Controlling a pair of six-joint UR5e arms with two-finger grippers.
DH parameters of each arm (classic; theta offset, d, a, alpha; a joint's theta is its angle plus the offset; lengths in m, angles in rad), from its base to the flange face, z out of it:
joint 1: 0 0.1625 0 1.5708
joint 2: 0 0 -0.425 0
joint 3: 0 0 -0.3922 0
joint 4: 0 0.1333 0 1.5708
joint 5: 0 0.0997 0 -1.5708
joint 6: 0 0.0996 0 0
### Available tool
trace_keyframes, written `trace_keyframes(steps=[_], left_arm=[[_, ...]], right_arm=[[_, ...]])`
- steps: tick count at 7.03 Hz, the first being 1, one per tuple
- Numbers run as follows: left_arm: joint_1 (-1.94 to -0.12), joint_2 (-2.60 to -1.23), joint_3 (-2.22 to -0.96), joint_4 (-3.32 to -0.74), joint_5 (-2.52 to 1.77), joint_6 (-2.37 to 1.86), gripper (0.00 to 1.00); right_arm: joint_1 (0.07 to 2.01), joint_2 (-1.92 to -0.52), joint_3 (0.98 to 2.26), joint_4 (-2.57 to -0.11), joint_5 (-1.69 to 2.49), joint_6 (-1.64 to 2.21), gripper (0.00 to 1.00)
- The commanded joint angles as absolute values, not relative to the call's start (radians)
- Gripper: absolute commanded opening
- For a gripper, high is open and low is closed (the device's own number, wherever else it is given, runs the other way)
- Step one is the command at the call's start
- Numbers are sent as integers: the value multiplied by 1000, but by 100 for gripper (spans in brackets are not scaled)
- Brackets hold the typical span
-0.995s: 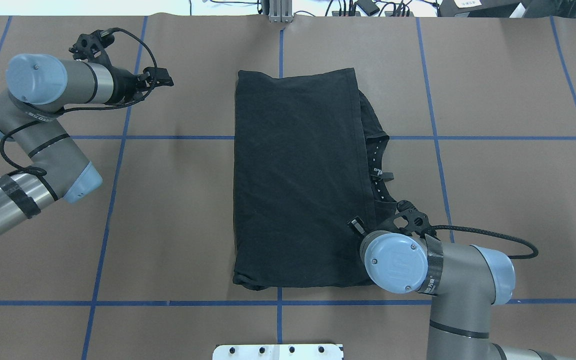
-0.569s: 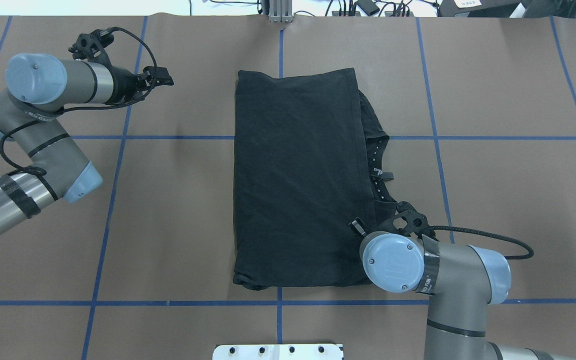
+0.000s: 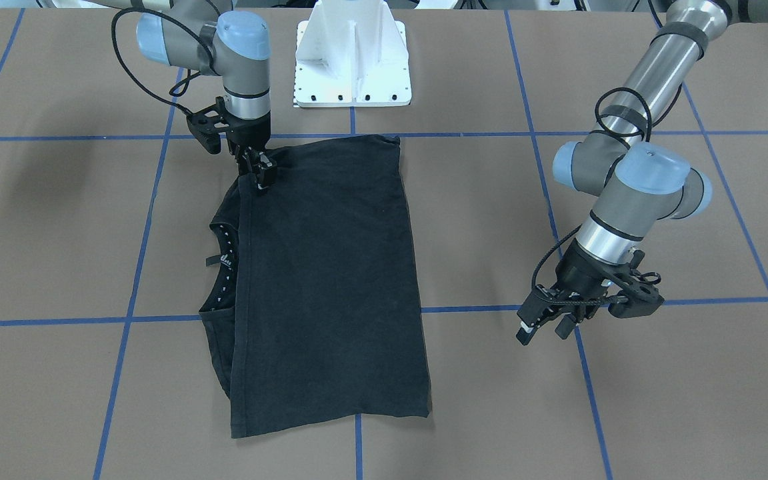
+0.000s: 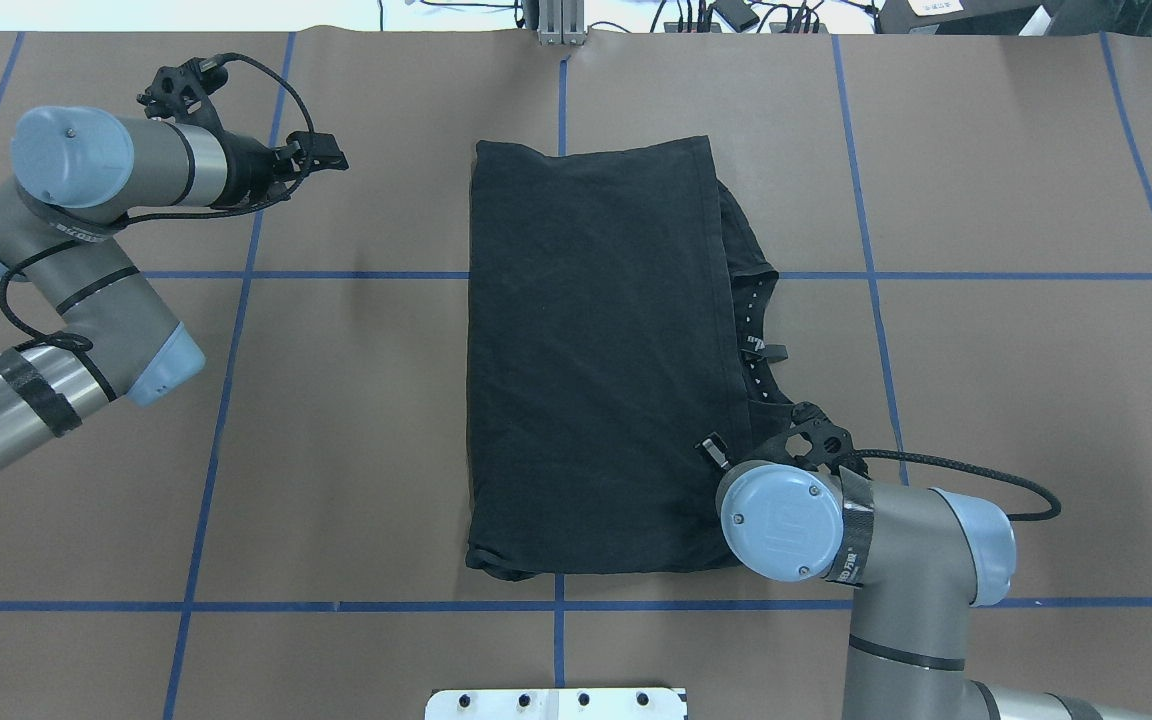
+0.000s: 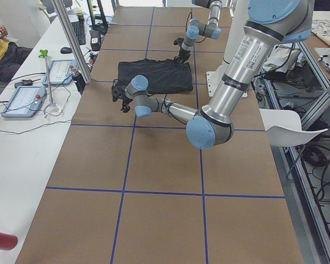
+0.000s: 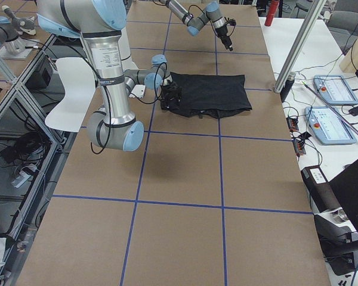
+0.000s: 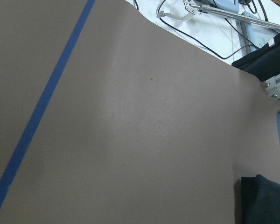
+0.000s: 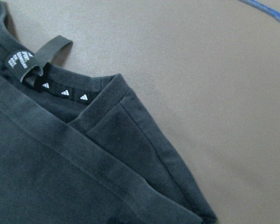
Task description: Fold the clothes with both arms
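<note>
The black T-shirt (image 4: 596, 350) lies folded flat in the middle of the table, its collar (image 4: 758, 340) poking out along its right edge. My right gripper (image 3: 259, 177) points down onto the shirt's near right corner, fingertips touching or just above the folded edge. Whether it holds cloth is not clear from any view. In the right wrist view the shirt (image 8: 84, 177) looks flat and unlifted beneath the collar tape (image 8: 60, 91). My left gripper (image 3: 544, 328) hangs open and holding nothing over bare table, well left of the shirt. In the left wrist view only a shirt corner (image 7: 263, 200) shows.
Brown table covering with a grid of blue tape lines (image 4: 226, 400). The white pedestal mount (image 3: 352, 60) stands at the near edge, close to the shirt. A metal post (image 4: 561, 20) is at the far edge. A side bench with tablets (image 5: 22, 102) runs beyond it.
The right gripper has come down slightly over the shirt's near right corner. The left arm and the shirt have hardly moved.
</note>
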State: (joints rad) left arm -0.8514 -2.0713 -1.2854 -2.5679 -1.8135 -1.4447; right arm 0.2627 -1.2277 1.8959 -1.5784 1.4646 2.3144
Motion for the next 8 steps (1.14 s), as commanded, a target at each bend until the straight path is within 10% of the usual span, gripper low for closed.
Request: trace_keyframes(steps=[1,8], left_arm=[[-851,-2069,-1292,-2568,-1815,-1445,97],[-853,-2066,-1313,-2569,-1816,-1465,97]], right_arm=[[274,-1224,1902,-1568,1470,2310,0],[319,-1226,1928,-1539,1546,2295,0]])
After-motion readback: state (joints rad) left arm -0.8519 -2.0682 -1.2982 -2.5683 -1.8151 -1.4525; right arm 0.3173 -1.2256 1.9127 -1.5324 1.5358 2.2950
